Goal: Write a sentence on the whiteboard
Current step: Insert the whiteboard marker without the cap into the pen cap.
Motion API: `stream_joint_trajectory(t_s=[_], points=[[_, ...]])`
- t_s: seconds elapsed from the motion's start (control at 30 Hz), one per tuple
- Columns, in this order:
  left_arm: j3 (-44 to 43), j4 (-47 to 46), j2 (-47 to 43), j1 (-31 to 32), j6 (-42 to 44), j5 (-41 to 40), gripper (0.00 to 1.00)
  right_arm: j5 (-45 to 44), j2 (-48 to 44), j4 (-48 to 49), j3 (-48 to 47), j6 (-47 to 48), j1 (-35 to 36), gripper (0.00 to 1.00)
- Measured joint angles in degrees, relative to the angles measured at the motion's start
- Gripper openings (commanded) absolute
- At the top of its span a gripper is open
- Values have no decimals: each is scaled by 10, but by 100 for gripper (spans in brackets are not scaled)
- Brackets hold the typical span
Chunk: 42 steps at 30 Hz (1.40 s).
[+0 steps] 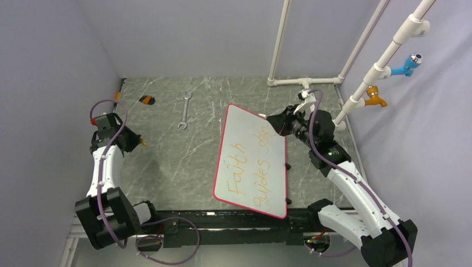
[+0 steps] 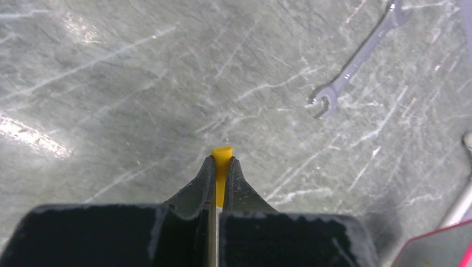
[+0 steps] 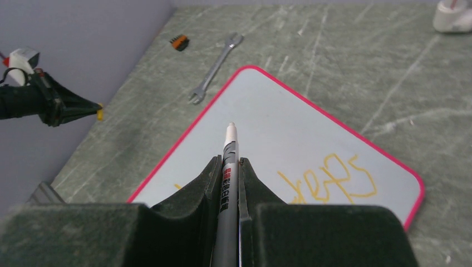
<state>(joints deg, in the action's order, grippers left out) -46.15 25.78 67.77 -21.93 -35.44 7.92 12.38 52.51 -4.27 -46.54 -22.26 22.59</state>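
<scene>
Yellow sentence (image 1: 245, 172) runs along the board's (image 1: 240, 128) long axis, near edge to far; right gripper (image 1: 271, 121), pinching the pen (image 3: 229, 161), sits over the far right corner, so it's nearer; left gripper (image 2: 221, 164), clamped on a yellow cap (image 2: 222, 152), is well left.

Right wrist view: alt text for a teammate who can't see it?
The right gripper clamps a marker over the red-rimmed whiteboard, yellow writing at lower right. A wrench lies beyond on the table; at left, the left gripper pinches a yellow piece.
</scene>
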Motion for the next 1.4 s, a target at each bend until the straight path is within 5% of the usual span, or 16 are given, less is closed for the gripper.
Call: stream_joint_trajectory(t_s=[0.27, 0.77, 1.4], points=[[-38, 79, -51, 16, -45, 20, 0, 57, 35, 71, -7, 18, 32, 0], [-103, 182, -107, 121, -141, 49, 0, 51, 118, 104, -98, 115, 210, 0], [-120, 189, -167, 205, -308, 105, 0, 14, 206, 103, -160, 180, 351, 0]])
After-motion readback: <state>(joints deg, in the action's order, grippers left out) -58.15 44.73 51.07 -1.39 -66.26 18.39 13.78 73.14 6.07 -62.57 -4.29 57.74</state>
